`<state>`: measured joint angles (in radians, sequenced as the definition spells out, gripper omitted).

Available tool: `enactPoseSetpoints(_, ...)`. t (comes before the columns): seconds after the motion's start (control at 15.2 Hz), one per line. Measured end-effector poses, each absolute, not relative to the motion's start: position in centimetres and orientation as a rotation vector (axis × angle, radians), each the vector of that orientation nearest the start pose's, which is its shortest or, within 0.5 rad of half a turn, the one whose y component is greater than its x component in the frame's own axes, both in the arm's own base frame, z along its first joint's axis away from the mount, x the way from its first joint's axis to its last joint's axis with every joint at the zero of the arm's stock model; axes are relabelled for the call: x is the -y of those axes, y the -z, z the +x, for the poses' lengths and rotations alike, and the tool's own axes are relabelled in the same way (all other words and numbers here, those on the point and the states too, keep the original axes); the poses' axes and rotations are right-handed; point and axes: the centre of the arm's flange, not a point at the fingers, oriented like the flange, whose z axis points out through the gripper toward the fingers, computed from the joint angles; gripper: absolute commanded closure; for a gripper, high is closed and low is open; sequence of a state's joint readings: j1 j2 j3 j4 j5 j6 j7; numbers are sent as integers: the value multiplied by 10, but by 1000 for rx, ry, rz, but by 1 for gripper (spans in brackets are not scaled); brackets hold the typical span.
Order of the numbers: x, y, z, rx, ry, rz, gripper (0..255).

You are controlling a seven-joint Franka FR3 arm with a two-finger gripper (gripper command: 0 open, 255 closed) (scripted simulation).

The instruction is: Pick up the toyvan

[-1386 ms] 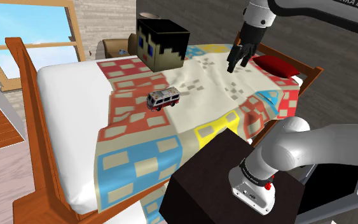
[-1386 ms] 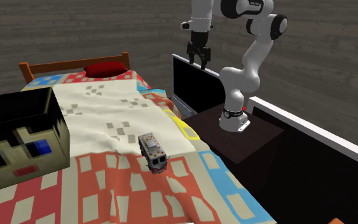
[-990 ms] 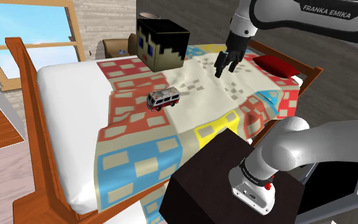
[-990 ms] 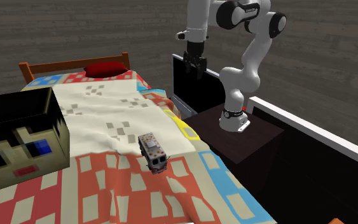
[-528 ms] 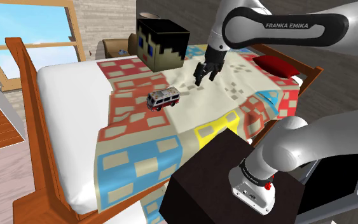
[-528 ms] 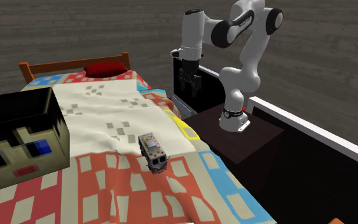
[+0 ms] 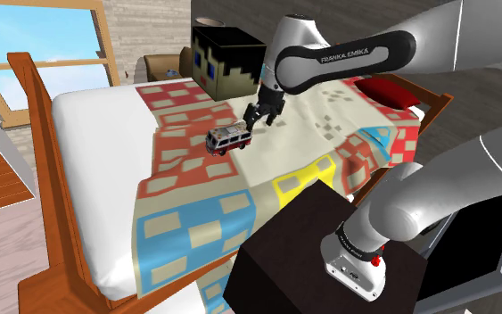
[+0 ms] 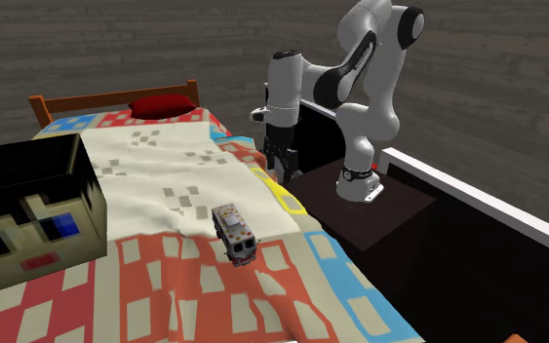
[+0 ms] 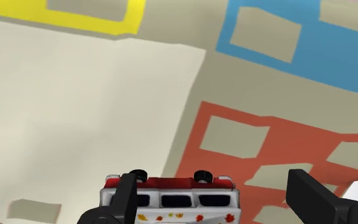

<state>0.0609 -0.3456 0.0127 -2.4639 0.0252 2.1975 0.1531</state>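
Red-and-white toyvan (image 7: 229,137) on patchwork quilt (image 7: 195,223) | hand (image 7: 259,119) hovers near it | spread wide, grasping nothing

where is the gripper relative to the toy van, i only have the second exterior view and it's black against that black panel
Observer: In the shoulder view the gripper hangs low over the quilt, close beside the toy van, at the van's end on that view's right.
Operator: fingers open?
Observer: Yes. In the wrist view the fingers stand apart, with nothing clasped.
Operator: van centred between them?
Observer: No. In the wrist view the toy van sits off to one side, overlapping one finger in the picture, with bare quilt next to the other finger.
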Motion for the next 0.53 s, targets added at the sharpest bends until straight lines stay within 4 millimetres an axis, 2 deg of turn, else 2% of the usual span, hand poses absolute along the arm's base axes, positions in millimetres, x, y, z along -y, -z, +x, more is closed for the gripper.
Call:
enactPoseSetpoints(0.4,-59,-386,487,-155,166,-3079,0)
enactPoseSetpoints(0.53,-67,-366,501,-157,180,-3069,0)
